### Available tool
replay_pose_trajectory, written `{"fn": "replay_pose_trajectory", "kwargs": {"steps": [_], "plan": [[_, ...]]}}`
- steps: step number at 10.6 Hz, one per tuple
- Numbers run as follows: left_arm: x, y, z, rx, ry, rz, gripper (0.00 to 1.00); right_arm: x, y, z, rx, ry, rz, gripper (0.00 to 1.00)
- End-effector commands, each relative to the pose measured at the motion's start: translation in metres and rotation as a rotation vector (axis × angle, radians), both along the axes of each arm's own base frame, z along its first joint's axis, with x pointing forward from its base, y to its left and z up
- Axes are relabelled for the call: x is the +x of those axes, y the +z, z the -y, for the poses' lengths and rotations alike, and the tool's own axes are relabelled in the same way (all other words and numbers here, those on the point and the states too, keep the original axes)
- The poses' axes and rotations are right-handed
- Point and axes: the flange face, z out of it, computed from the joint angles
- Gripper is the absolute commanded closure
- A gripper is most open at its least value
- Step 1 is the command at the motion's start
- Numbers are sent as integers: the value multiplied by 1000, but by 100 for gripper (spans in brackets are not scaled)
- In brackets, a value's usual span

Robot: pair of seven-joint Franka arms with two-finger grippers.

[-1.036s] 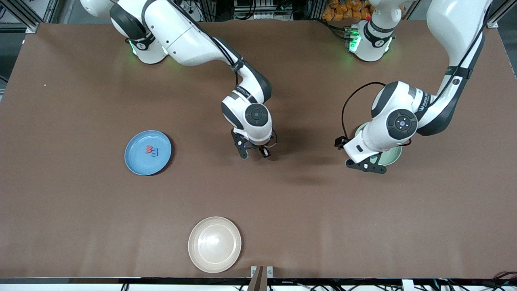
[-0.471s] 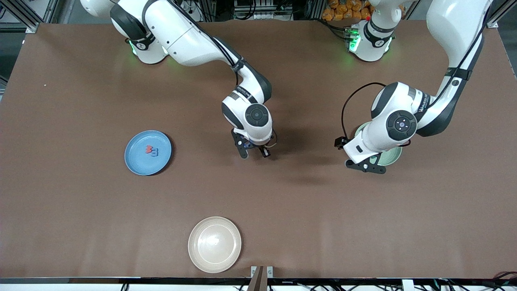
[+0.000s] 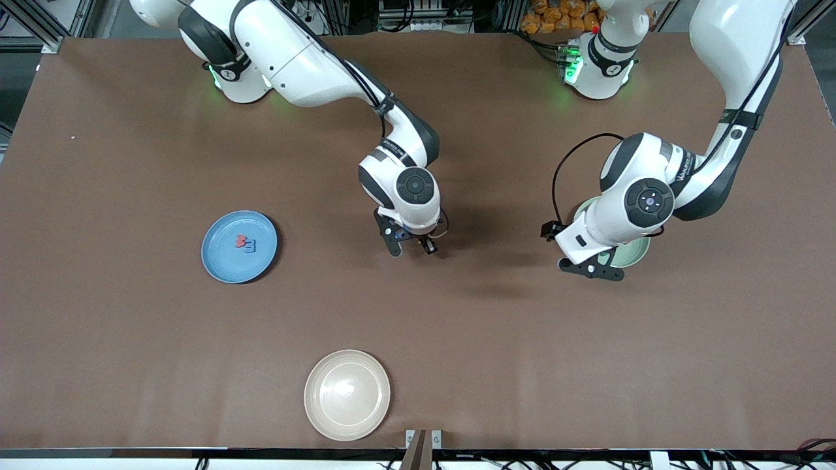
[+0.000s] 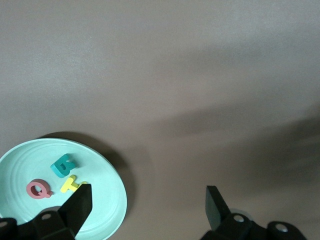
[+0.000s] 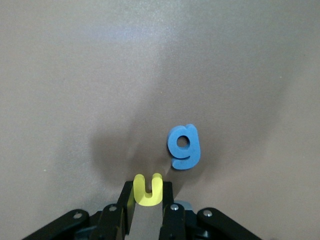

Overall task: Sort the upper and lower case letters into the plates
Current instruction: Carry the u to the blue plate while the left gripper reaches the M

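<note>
One yellow u (image 5: 148, 190), arms pointing away, pinched in right gripper (image 5: 148, 200).

setting: robotics laboratory, test bench. evidence was a wide table (image 3: 130, 326) under a plain brown cover, two white robot arms bolted along one edge with green lights glowing at their bases (image 3: 238, 81), and aluminium framing (image 3: 39, 23) with cable bundles (image 3: 424, 13) past that edge. toy letters and plates served as props.
</note>
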Motion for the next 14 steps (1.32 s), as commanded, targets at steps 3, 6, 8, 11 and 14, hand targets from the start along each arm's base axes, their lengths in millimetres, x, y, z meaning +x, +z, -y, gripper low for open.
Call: {"fn": "replay_pose_trajectory", "kwargs": {"steps": [3, 6, 8, 11, 14], "plan": [[1, 2, 3, -11, 2, -12, 0, 17, 21, 27, -36, 194, -63, 100], [-6, -1, 20, -8, -12, -18, 0, 49, 66, 77, 2, 282, -148, 100], [-24, -5, 64, 11, 42, -22, 0, 77, 99, 139, 63, 302, -236, 100], [-70, -21, 152, -16, 29, 18, 0, 100, 119, 235, 99, 452, -280, 100], [-116, -40, 221, -98, -48, 58, 0, 107, 119, 315, 141, 586, -290, 100]]}}
